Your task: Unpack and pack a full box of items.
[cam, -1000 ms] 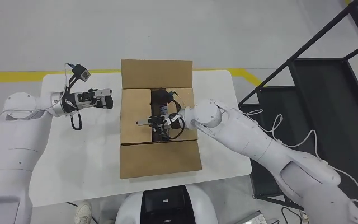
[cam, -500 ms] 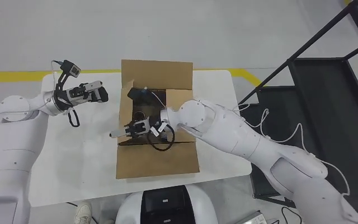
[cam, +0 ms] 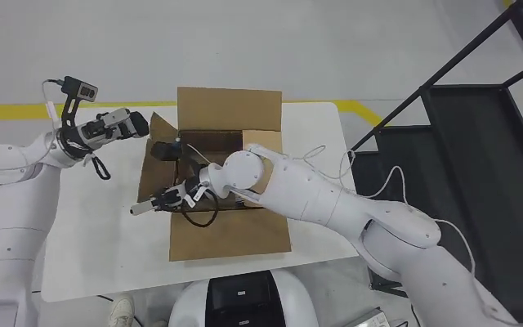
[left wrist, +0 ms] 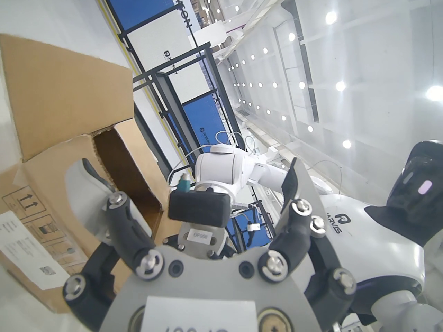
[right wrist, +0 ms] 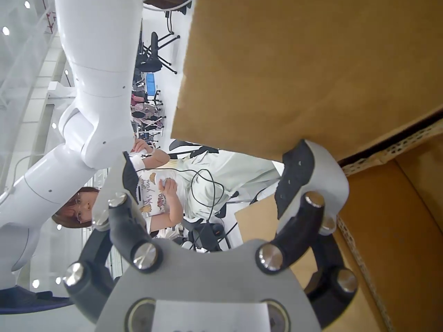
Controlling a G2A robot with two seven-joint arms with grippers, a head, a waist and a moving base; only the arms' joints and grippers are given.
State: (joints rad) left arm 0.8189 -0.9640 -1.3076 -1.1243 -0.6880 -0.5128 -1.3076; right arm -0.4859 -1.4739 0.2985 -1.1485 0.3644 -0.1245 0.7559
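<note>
Open box on desk
Right end effector, wide open and empty, at its left flap; left end effector likewise, apart.

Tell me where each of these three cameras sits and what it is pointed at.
Top view: above the arms, looking down at the table and open cardboard box; left arm and right arm show.
Left wrist view: behind the left tool, facing the box's side and the right arm.
Right wrist view: behind the right tool, facing a box flap close up.
Shared: all three see the box.
</note>
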